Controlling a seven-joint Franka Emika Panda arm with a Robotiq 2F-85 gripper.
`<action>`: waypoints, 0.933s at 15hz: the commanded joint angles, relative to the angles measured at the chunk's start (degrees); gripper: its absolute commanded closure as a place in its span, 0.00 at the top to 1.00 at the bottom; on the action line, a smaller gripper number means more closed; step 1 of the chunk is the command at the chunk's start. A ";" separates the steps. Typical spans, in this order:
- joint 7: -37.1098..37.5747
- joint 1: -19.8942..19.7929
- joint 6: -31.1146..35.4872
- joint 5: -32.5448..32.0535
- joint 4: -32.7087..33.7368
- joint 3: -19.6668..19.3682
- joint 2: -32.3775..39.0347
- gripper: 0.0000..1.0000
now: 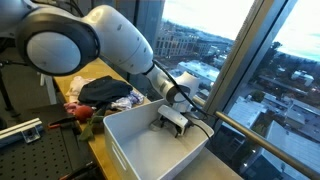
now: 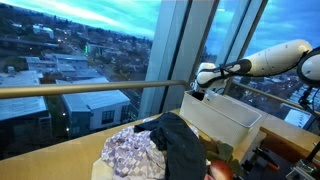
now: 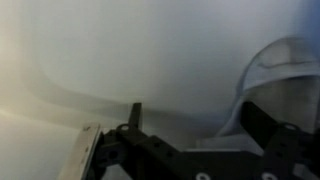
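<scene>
My gripper [image 1: 172,121] reaches down into a white plastic bin [image 1: 125,140] standing on the wooden table by the window. In an exterior view the gripper [image 2: 200,89] is at the far end of the bin [image 2: 240,122]. In the wrist view the two dark fingers [image 3: 200,115] stand wide apart over the bin's pale inside [image 3: 110,60]. A whitish crumpled cloth [image 3: 278,62] lies against the right finger, not between the fingers. Whether it touches the finger I cannot tell.
A pile of clothes lies beside the bin: a black garment [image 1: 105,90] [image 2: 180,145], a purple-and-white patterned cloth [image 2: 130,152] and something red [image 1: 80,113]. A metal railing [image 2: 80,88] and window glass run along the table's edge. A perforated black board [image 1: 30,150] adjoins the table.
</scene>
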 commanded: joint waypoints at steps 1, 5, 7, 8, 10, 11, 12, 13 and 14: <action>-1.14 -2.38 -5.71 1.24 10.00 2.26 5.41 1.00; -0.38 -3.75 -9.40 2.50 14.14 2.65 6.51 0.66; -0.62 -4.51 -10.94 2.97 15.40 2.67 6.81 0.49; -0.73 -4.90 -11.86 3.20 15.99 2.72 7.02 0.42; -1.22 -5.79 -12.92 3.68 17.30 2.81 7.63 0.27; -1.43 -6.16 -13.61 3.82 17.92 2.80 7.90 0.19; -1.71 -6.46 -14.11 3.95 18.39 2.83 8.13 0.12; -2.48 -6.76 -14.99 4.18 18.62 3.09 8.05 0.05; -3.32 -6.62 -14.96 4.58 17.63 3.09 7.26 0.05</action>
